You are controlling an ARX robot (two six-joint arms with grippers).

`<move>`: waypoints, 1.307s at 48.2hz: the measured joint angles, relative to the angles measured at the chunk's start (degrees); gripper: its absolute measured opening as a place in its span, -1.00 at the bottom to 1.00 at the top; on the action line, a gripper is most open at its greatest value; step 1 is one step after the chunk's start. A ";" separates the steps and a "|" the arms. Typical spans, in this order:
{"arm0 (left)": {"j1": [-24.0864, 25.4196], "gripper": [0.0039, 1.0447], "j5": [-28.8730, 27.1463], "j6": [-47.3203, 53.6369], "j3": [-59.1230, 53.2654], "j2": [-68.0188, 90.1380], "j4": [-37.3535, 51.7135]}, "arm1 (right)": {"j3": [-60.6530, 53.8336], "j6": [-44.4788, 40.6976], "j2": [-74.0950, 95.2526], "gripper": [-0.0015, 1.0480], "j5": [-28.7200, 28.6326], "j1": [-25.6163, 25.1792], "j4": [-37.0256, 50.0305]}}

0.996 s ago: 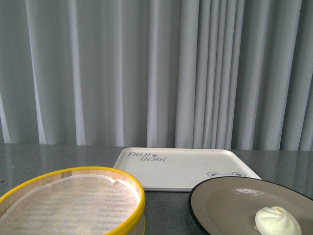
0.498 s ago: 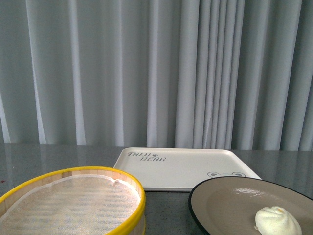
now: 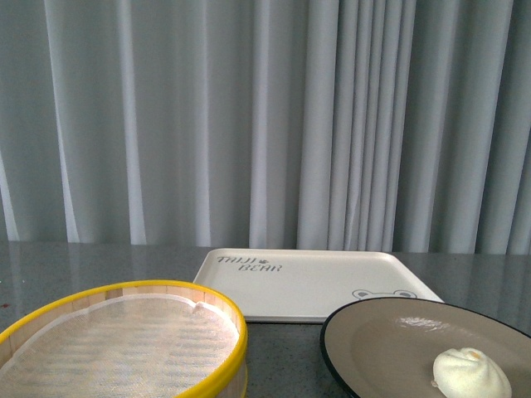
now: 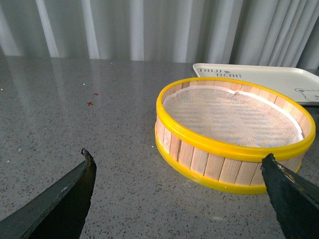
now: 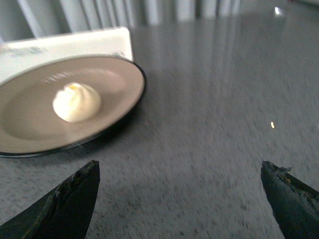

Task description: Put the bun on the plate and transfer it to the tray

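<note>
The white bun (image 3: pixel 470 374) sits on the beige-brown plate (image 3: pixel 382 344) with a black rim at the front right. It also shows in the right wrist view (image 5: pixel 76 102) on the plate (image 5: pixel 30 127). The cream tray (image 3: pixel 315 282) with "BEAR" lettering lies behind the plate, empty. My right gripper (image 5: pixel 179 169) is open over bare table, beside the plate and apart from it. My left gripper (image 4: pixel 179 159) is open just in front of the steamer basket. Neither arm shows in the front view.
A wooden steamer basket (image 3: pixel 207 315) with a yellow rim and white liner stands at the front left; it also shows in the left wrist view (image 4: pixel 229 159). Grey speckled tabletop (image 4: pixel 75 119) lies around it. A grey curtain (image 3: pixel 265 124) hangs behind the table.
The front view is almost unchanged; the basket, plate and bun sit about where they were in the frame. The right wrist view is blurred with motion.
</note>
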 joint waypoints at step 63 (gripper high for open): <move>0.00 0.88 0.04 0.00 0.00 0.00 0.00 | 20.46 -99.51 61.24 0.83 -24.02 1.81 21.49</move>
